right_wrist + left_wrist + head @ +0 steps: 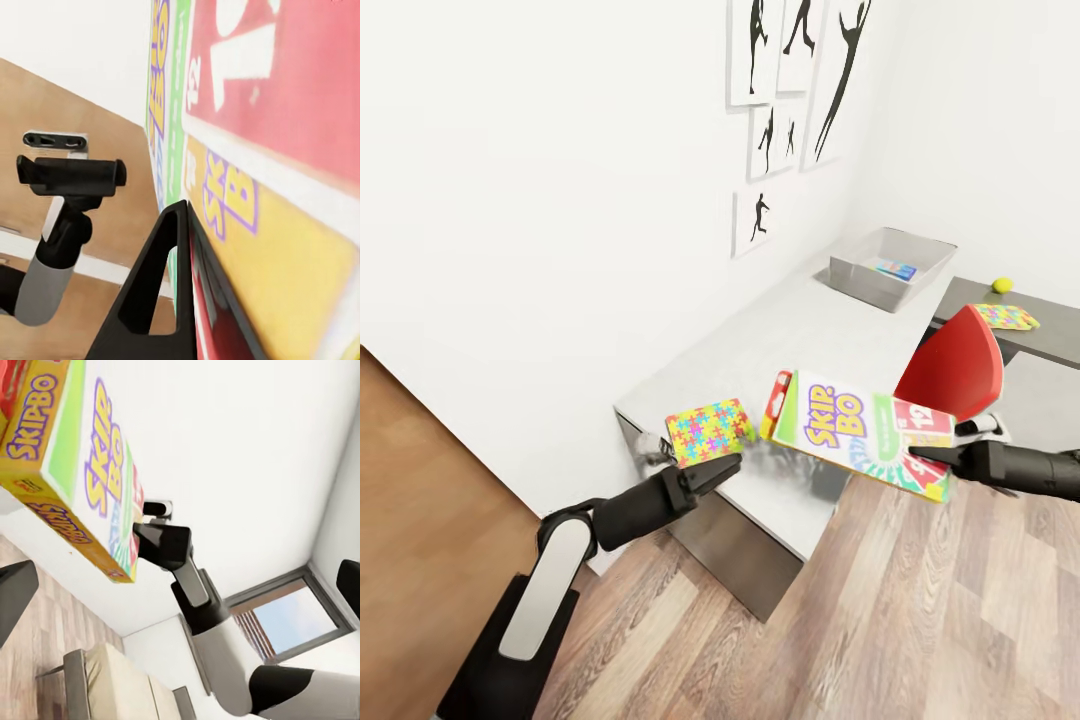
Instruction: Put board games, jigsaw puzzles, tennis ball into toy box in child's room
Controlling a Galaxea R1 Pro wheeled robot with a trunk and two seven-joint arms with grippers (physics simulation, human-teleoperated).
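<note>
Left gripper [728, 468]: fingers apart, holding nothing, low beside the bench [800, 340] corner; a fingertip [15, 592] is cut off at the wrist view's edge.
Right gripper [925, 462]: fingers clamped on the SKIP BO box's [860, 432] edge, held in the air over the bench's near end, part-hiding a red chair [955, 370].
Jigsaw puzzle [708, 430]: flat at the near corner.
Second puzzle [1006, 316] and tennis ball [1002, 285]: on the dark wing.
Toy box [890, 268]: far end of the bench, blue box [896, 268] inside, print unreadable.
</note>
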